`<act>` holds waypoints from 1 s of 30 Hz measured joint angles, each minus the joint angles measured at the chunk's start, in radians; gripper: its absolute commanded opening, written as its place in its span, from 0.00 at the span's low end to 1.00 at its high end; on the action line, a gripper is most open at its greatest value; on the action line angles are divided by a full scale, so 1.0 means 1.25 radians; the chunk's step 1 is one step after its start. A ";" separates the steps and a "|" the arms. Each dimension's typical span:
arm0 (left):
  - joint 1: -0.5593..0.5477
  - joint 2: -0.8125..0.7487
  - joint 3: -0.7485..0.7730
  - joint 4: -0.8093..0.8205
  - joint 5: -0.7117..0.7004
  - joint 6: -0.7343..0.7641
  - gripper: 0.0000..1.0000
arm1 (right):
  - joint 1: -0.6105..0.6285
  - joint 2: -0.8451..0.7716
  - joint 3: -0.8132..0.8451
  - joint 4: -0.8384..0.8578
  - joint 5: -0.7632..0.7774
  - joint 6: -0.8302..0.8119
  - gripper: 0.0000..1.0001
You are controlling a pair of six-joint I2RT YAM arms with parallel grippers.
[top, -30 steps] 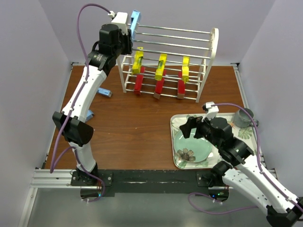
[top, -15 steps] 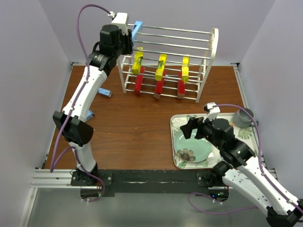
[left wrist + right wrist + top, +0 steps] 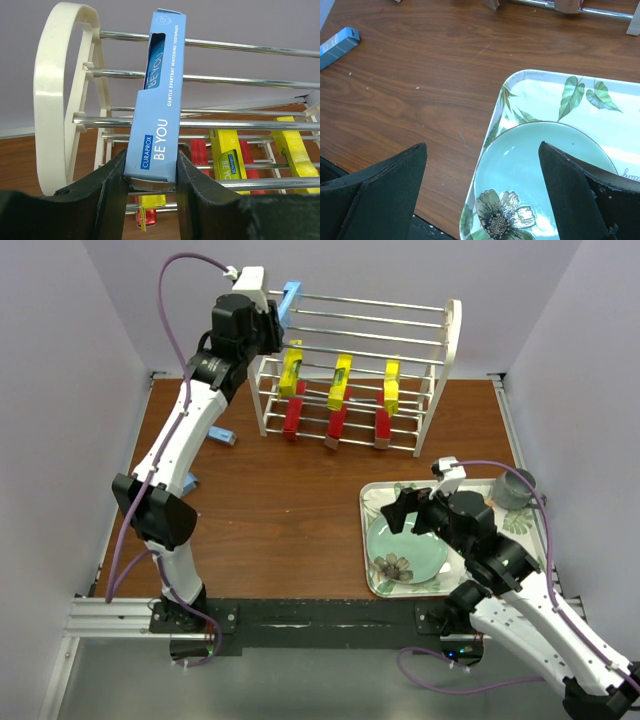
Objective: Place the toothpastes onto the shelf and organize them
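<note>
1. left gripper (image 3: pixel 150 175): fingers narrow, clamped on the lower end of a light-blue box (image 3: pixel 161 95), one pad on each side.
2. that box: up at the top tier of the shelf (image 3: pixel 452 332), far-left end, just beside the rounded side frame. runs across the top rungs front-to-back, print side up ("curaprox be you"). can't tell if its weight sits on the rungs.
3. left arm reaches up to the shelf's top-left corner in top view.
4. mid tier: 3 yellow boxes (image 3: pixel 340 382), spaced left/centre/right, tilted down toward the front.
5. low tier: 3 red boxes (image 3: pixel 337 425), one under each yellow, same tilt.
6. table (image 3: pixel 280 500), left of shelf: blue box (image 3: pixel 222 436) lying flat. 2nd blue box (image 3: pixel 189 483) sits nearer the arm bases, mostly hidden behind the left arm.
7. right gripper (image 3: pixel 482 190): jaws wide, nothing between them. hangs over the left side of the floral tray (image 3: pixel 535 87), above the green plate (image 3: pixel 545 150) w/ flower print.
8. grey cup (image 3: pixel 513 488) at the tray's far-right corner, well apart from the right gripper.
</note>
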 measured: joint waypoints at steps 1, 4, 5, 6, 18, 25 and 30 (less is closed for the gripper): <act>0.000 0.000 -0.001 0.001 0.000 -0.004 0.49 | 0.000 0.000 0.000 0.000 0.000 0.001 0.98; 0.000 -0.003 -0.008 0.003 0.003 -0.007 0.54 | 0.000 -0.004 0.000 0.000 0.000 0.001 0.98; 0.000 -0.006 -0.013 0.002 0.005 -0.009 0.54 | 0.000 -0.005 0.000 0.000 0.000 0.002 0.98; 0.000 -0.007 -0.018 0.001 0.008 -0.009 0.56 | 0.000 -0.005 0.000 0.000 0.000 0.002 0.98; 0.000 -0.031 -0.039 0.007 0.049 -0.012 0.60 | 0.000 -0.003 -0.003 0.005 -0.001 0.006 0.98; 0.000 -0.048 -0.040 0.007 0.072 -0.014 0.61 | 0.000 -0.003 -0.009 0.005 -0.001 0.008 0.98; 0.000 -0.063 -0.042 0.006 0.066 -0.012 0.72 | 0.000 -0.006 -0.011 0.005 -0.001 0.010 0.98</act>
